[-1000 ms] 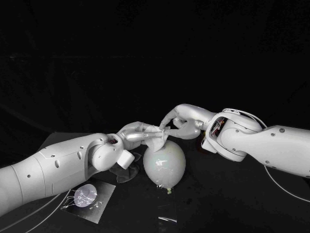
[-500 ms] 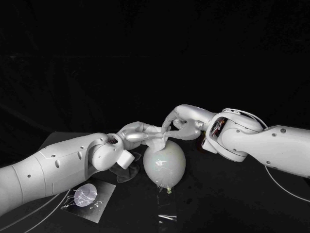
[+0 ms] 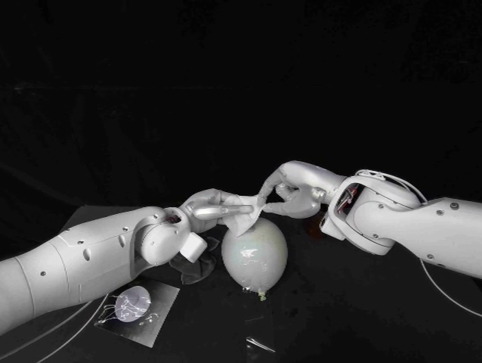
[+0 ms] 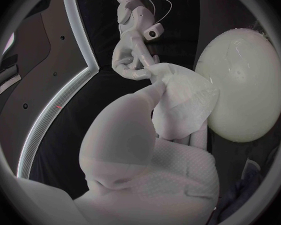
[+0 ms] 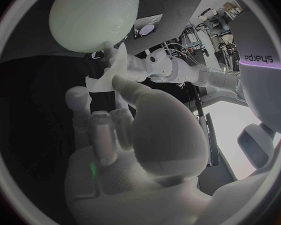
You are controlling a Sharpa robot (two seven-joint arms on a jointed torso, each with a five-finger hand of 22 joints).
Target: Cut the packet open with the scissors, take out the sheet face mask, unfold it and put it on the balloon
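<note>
Silver fingers of the left hand (image 3: 214,206) close on one side of the sheet face mask (image 3: 245,218). The right hand (image 3: 285,193) pinches the opposite edge between thumb and a fingertip, with its other fingers curled loosely behind. The two hands almost meet, and the white sheet is stretched between them over the middle of the table (image 3: 361,325).

In the left wrist view the mask (image 4: 184,102) is a crumpled, partly doubled fan of cloth rather than a flat face shape. One edge of it lies over the side of the balloon (image 4: 243,85). Whether the cloth rests on the rubber or hangs just off it cannot be told.

The pale balloon (image 3: 256,255) sits directly under the hands, its knotted end pointing toward the table's front edge. The packet (image 3: 133,305) lies flat near the front left corner, well apart from both hands. A small pale sliver (image 3: 261,345) lies close to the front edge. It may be the cut-off strip, but it is too small to be sure.

Cutting the packet and taking the mask out look done, since the mask is free and the packet lies set aside. Unfolding appears to be the step in hand and looks only partly finished. What remains is to open the sheet fully and then spread it over the balloon.
</note>
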